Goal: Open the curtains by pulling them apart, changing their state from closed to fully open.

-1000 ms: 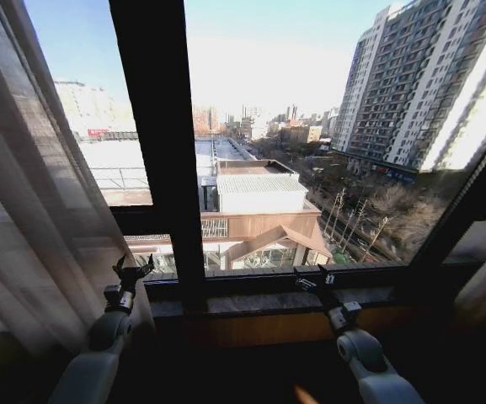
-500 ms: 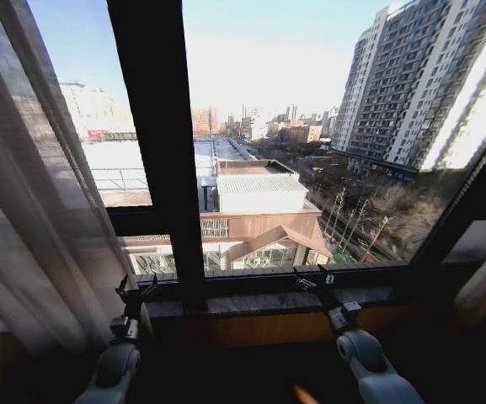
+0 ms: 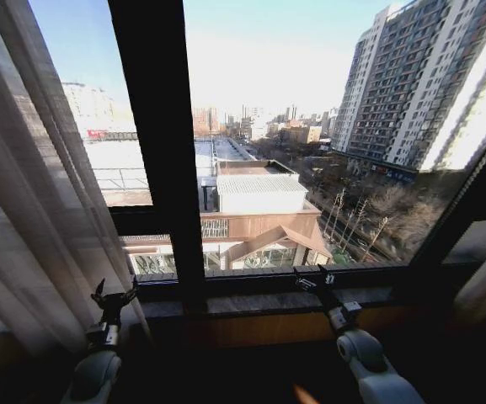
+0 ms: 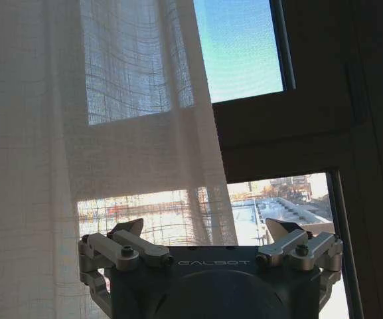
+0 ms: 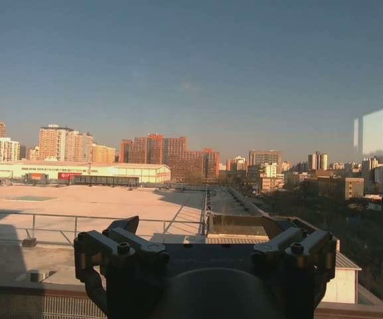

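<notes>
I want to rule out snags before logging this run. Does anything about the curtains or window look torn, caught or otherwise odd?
Nothing stands out. The sheer curtain hangs in even pleats at the window's left, untorn, and the window frame looks intact. The left tool is open beside the fabric's edge; the right tool is open at the windowsill.

Sheer cream pleated curtains (image 3: 24, 194) hang gathered at the window's left.

Only readable thing I can find is "GALBOT", stamped in pale letters on the dark body of the left gripper (image 4: 211, 234), centred just under its two spread fingers (the curtains (image 4: 78, 133) hang right behind it). The red signs on distant buildings are too small to read.
</notes>
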Available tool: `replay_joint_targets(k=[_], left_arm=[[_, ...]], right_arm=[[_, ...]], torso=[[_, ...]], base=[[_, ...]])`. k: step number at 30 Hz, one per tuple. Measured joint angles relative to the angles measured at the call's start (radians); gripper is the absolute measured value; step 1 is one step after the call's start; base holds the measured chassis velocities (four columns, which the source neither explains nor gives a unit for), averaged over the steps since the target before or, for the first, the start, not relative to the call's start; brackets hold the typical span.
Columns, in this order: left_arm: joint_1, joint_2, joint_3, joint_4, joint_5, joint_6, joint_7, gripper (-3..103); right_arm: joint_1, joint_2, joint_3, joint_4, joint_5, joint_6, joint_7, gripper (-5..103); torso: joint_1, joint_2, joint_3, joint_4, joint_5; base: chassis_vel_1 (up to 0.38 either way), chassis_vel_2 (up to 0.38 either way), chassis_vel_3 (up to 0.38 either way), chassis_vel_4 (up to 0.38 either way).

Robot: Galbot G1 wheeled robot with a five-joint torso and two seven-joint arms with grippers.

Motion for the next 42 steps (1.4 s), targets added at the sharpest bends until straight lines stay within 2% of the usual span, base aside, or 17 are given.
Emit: replay_joint_targets(k=[7,12,17,24,34,37,39,42], left_arm=[[0.008,0.010,-0.028,-0.006,-0.013,0.006,-0.012,100],[-0.019,0.041,-0.045,0.050,-0.051,0.006,-0.007,100],[-0.131,0.099,0.007,0.185,-0.104,-0.025,0.068,100],[-0.264,0.104,0.065,0.281,-0.120,-0.030,0.125,100],[-0.310,0.082,0.084,0.317,-0.113,-0.026,0.137,102],[-0.302,0.077,0.070,0.326,-0.097,-0.030,0.139,88],[-0.299,0.075,0.067,0.330,-0.092,-0.036,0.139,88],[-0.289,0.070,0.060,0.334,-0.089,-0.054,0.139,72]], right_arm=[[0.000,0.000,0.000,0.000,0.000,0.000,0.000,100],[0.000,0.000,0.000,0.000,0.000,0.000,0.000,100],[0.000,0.000,0.000,0.000,0.000,0.000,0.000,100],[0.000,0.000,0.000,0.000,0.000,0.000,0.000,100],[0.000,0.000,0.000,0.000,0.000,0.000,0.000,100],[0.000,0.000,0.000,0.000,0.000,0.000,0.000,100],[0.000,0.000,0.000,0.000,0.000,0.000,0.000,100],[0.000,0.000,0.000,0.000,0.000,0.000,0.000,100]], torso=[[0.000,0.000,0.000,-0.0002,0.0000],[0.000,0.000,0.000,0.0001,-0.0001],[0.000,0.000,0.000,-0.0003,0.0000],[0.000,0.000,0.000,-0.0004,0.0001],[0.000,0.000,0.000,-0.0002,0.0000],[0.000,0.000,0.000,0.0001,0.0001],[0.000,0.000,0.000,0.0000,0.0001],[0.000,0.000,0.000,-0.0001,0.0001]], base=[[0.000,0.000,0.000,0.000],[0.000,0.000,0.000,0.000],[0.000,0.000,0.000,0.000],[0.000,0.000,0.000,0.000],[0.000,0.000,0.000,0.000],[0.000,0.000,0.000,0.000],[0.000,0.000,0.000,0.000],[0.000,0.000,0.000,0.000]])
